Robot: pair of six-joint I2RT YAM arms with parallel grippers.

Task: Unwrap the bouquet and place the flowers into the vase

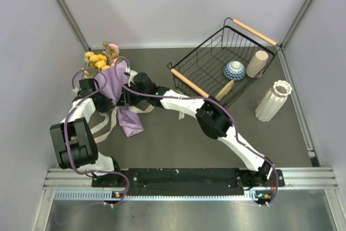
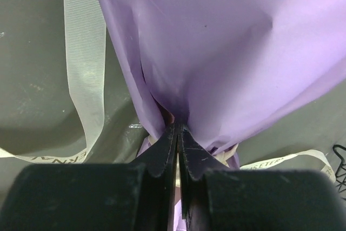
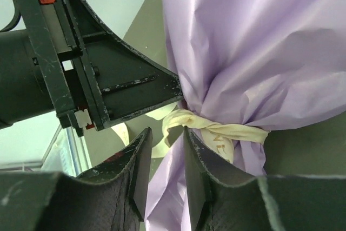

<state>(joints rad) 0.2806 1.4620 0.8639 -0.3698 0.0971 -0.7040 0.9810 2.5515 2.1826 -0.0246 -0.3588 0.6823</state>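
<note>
The bouquet [image 1: 116,82] lies far left, with the vase [image 1: 273,100] well apart on the right. Unwrapping is in hand: the left gripper [image 2: 177,131] is pinched tight on its paper [image 2: 227,41], while the right gripper [image 3: 167,139], jaws narrowly apart, straddles the ribbon [image 3: 216,131]. The next move probably calls for closing on the ribbon and tugging the knot loose.

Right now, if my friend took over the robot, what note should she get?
Left gripper: shut on a fold of the lilac-pink paper-wrapped bouquet, at the left of the top view.
Right gripper: jaws narrowly open at the cream ribbon tied around the paper.
Tall white ribbed ceramic vase: upright at far right, no flowers in it.
Done: nothing unwrapped; yellow and pink blooms sit in the cone.
Left: untie ribbon, open paper, move flowers to vase.
</note>
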